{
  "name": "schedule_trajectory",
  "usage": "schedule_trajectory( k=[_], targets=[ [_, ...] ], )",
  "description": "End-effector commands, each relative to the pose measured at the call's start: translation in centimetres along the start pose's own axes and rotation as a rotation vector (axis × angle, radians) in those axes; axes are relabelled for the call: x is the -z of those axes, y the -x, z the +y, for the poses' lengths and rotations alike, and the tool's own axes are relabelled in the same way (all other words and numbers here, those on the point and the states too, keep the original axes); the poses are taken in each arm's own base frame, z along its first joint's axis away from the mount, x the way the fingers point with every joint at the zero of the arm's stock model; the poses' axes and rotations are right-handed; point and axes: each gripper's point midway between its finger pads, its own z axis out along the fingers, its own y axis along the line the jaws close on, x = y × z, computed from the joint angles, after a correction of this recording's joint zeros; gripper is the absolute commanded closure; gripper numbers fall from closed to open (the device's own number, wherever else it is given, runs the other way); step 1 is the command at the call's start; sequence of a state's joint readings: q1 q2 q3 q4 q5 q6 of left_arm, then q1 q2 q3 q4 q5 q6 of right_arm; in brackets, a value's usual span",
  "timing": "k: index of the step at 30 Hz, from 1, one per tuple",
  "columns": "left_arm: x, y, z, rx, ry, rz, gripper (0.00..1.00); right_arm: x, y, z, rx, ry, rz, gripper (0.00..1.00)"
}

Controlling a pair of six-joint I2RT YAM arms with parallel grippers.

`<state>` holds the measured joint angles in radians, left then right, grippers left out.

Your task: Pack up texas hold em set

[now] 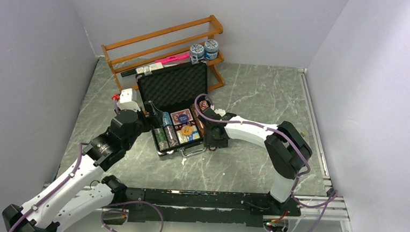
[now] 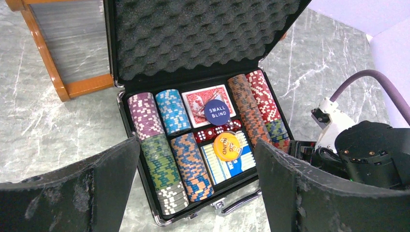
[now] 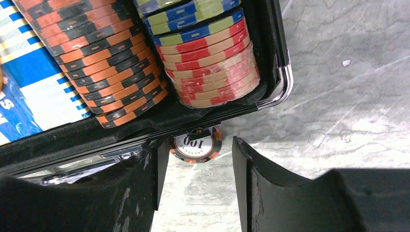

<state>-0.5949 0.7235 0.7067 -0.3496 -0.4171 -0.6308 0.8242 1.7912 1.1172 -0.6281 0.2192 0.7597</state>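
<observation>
The black briefcase stands open on the table, foam lid up. In the left wrist view its tray holds chip stacks, a red card deck, a blue deck, red dice, a blue "small blind" disc and an orange disc. A loose orange "100" chip lies on the table against the case's front edge. My right gripper is open just in front of that chip. My left gripper is open, at the case's left side.
An orange wooden rack stands behind the case, with two blue-and-white jars and a pink item on its shelf. Grey walls close in left, back and right. The case's metal handle sticks out at the front.
</observation>
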Motion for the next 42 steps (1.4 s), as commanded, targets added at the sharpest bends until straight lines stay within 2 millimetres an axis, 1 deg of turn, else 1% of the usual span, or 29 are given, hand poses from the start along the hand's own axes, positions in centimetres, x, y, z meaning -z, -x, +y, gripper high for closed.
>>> schedule_trajectory(
  k=[1, 4, 7, 10, 14, 17, 19, 22, 25, 29, 32, 35, 37, 39, 40, 42],
  targets=[
    [-0.3, 0.4, -0.8, 0.019, -0.032, -0.017, 0.07, -0.7, -2.5, -1.9, 0.055, -0.037, 0.087, 0.45],
    [-0.3, 0.6, -0.9, 0.01, -0.029, -0.02, 0.07, 0.6, -1.0, 0.0, 0.057, 0.061, 0.04, 0.42],
    [-0.3, 0.9, -0.8, 0.005, -0.024, -0.031, 0.07, 1.3, -0.1, 1.0, 0.058, 0.112, 0.008, 0.37],
    [-0.3, 0.9, -0.8, 0.006, -0.026, -0.031, 0.07, 0.6, -0.1, 0.9, 0.06, 0.087, 0.018, 0.34],
    [-0.4, 0.7, -0.9, 0.006, -0.029, -0.025, 0.07, -1.0, -1.0, 0.7, 0.08, 0.051, 0.065, 0.34],
    [-0.5, 0.3, -0.6, 0.002, -0.018, -0.014, 0.06, -1.8, -1.4, 0.4, 0.091, 0.035, 0.081, 0.34],
    [-0.4, 0.3, -0.6, 0.003, -0.018, -0.013, 0.06, -2.0, -1.6, 0.1, 0.097, 0.014, 0.088, 0.36],
    [-0.3, 0.4, -0.5, 0.006, -0.019, -0.018, 0.06, -2.0, -1.8, -0.7, 0.094, -0.028, 0.095, 0.43],
    [-0.2, 0.5, -0.4, 0.005, -0.014, -0.02, 0.06, -1.4, -1.9, -1.9, 0.079, -0.081, 0.096, 0.5],
    [-0.1, 0.4, -0.2, 0.004, -0.009, -0.021, 0.06, -0.2, -2.4, -3.5, 0.077, -0.142, 0.117, 0.53],
    [-0.1, 0.2, -0.2, 0.008, -0.01, -0.018, 0.06, 0.7, -2.6, -4.0, 0.077, -0.152, 0.134, 0.56],
    [-0.2, 0.2, -0.3, 0.011, -0.014, -0.014, 0.07, 1.4, -2.3, -4.3, 0.063, -0.159, 0.135, 0.57],
    [-0.2, 0.1, -0.3, 0.011, -0.015, -0.009, 0.07, 2.0, -1.5, -4.1, 0.051, -0.15, 0.115, 0.57],
    [-0.2, 0.0, -0.4, 0.01, -0.015, -0.006, 0.07, 2.9, -0.1, -2.8, 0.044, -0.089, 0.069, 0.55],
    [-0.2, 0.0, -0.3, 0.011, -0.014, -0.006, 0.07, 3.2, 0.4, -1.9, 0.047, -0.036, 0.046, 0.51],
    [-0.2, -0.1, -0.3, 0.015, -0.017, -0.005, 0.07, 3.7, 1.1, -0.7, 0.046, 0.028, 0.021, 0.42]
  ],
)
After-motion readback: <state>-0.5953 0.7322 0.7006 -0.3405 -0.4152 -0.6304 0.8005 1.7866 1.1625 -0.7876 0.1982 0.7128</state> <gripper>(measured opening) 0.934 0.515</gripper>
